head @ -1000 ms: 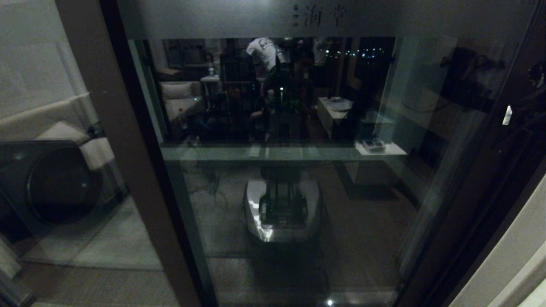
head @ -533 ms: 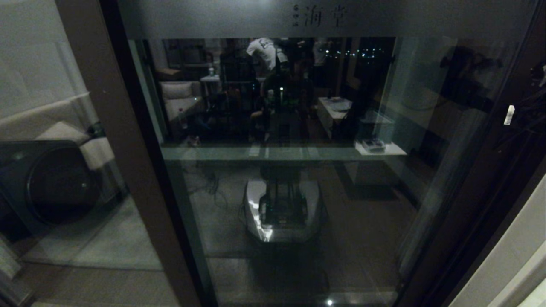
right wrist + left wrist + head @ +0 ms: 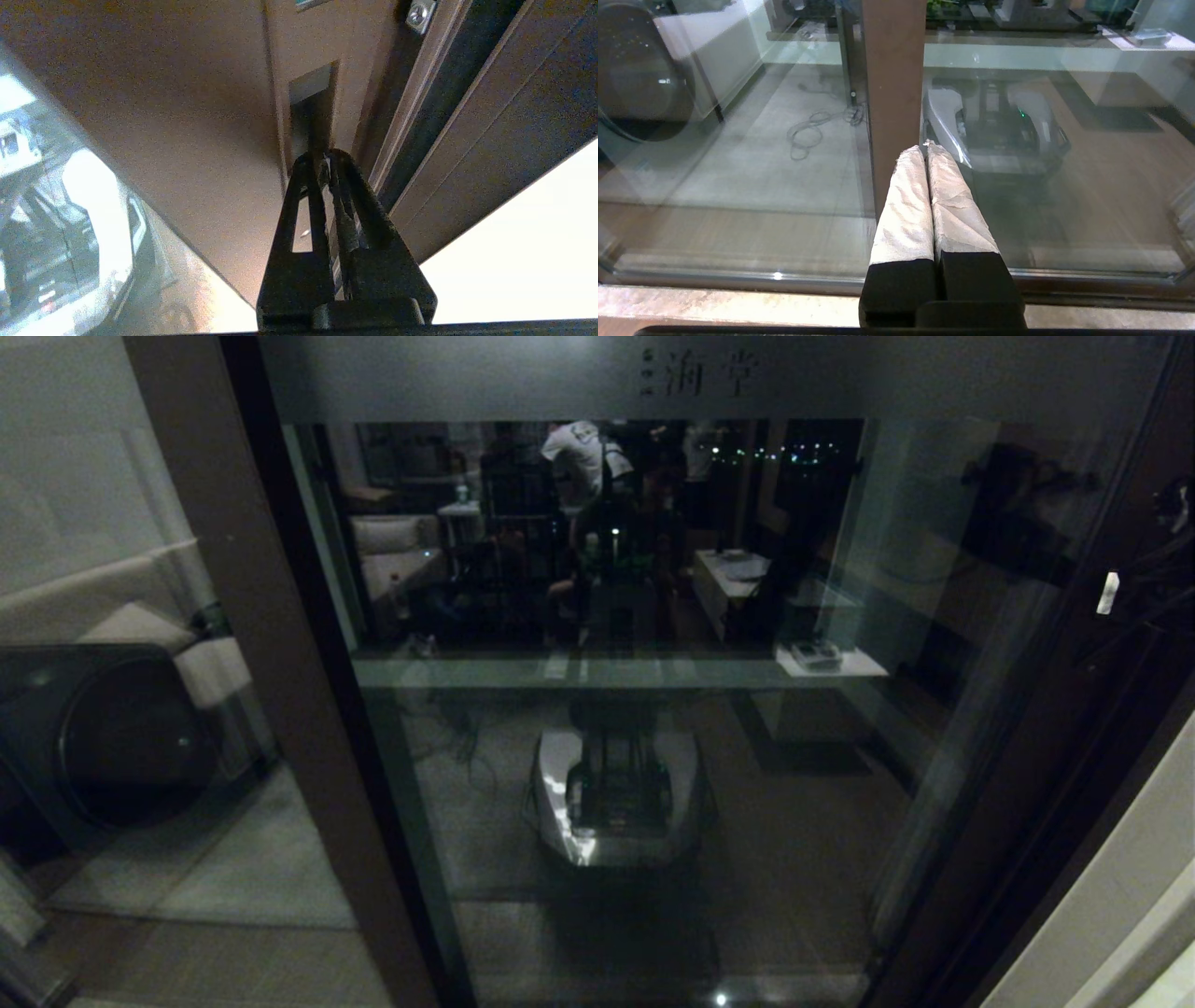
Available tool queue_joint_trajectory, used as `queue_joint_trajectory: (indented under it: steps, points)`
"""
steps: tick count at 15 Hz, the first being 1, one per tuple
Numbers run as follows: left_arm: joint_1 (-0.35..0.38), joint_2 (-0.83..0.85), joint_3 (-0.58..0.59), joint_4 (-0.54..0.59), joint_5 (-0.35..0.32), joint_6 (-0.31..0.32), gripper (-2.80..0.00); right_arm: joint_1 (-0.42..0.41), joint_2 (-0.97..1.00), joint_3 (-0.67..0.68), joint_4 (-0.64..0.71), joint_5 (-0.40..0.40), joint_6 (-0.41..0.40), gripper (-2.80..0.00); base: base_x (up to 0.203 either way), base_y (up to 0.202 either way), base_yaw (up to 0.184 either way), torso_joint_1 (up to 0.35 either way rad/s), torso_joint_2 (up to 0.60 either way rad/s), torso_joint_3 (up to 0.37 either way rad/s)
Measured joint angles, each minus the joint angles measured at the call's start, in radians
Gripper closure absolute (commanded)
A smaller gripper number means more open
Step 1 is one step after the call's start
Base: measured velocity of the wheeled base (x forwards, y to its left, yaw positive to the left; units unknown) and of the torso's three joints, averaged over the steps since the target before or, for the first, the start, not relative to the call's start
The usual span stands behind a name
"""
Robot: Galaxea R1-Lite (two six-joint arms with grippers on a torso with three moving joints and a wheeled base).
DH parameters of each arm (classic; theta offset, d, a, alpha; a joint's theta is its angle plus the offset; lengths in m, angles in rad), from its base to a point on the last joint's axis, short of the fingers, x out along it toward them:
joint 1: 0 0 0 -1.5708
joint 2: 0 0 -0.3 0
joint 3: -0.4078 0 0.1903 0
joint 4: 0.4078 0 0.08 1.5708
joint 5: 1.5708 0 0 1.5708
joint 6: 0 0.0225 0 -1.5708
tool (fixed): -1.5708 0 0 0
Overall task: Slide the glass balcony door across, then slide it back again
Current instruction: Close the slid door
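Right claw (image 3: pixel 325 161) at door (image 3: pixel 653 616) slot (image 3: pixel 312 109)

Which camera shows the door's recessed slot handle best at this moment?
The right wrist view: the recessed slot handle sits straight ahead on the glass balcony door's brown upright, the right gripper at its lower end, jaws together. The head view shows only a dark upright there, no slot visible. The left wrist view shows another upright, without a handle.

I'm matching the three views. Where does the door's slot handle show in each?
Head view: not discernible; the right upright is too dark.
Left wrist view: not in it.
Right wrist view: slot handle upper centre, just beyond the shut right gripper.
Shared landmark: the robot's base reflected in the glass.
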Motion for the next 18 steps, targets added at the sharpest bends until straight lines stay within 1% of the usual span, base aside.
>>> queue_joint_trajectory:
  steps: [3, 15, 18]
  points:
    - [0.0, 0.0, 0.0, 0.0, 0.0, 0.0, 0.0, 0.0, 0.022, 0.0, -0.057, -0.003, 0.0, 0.0, 0.0, 0.0, 0.0, 0.0, 0.0, 0.0]
    - [0.0, 0.0, 0.0, 0.0, 0.0, 0.0, 0.0, 0.0, 0.042, -0.004, -0.072, -0.007, -0.002, 0.0, 0.0, 0.0, 0.0, 0.0, 0.0, 0.0]
    - [0.0, 0.0, 0.0, 0.0, 0.0, 0.0, 0.0, -0.001, 0.053, -0.019, -0.071, -0.026, -0.002, 0.0, 0.0, 0.0, 0.0, 0.0, 0.0, 0.0]
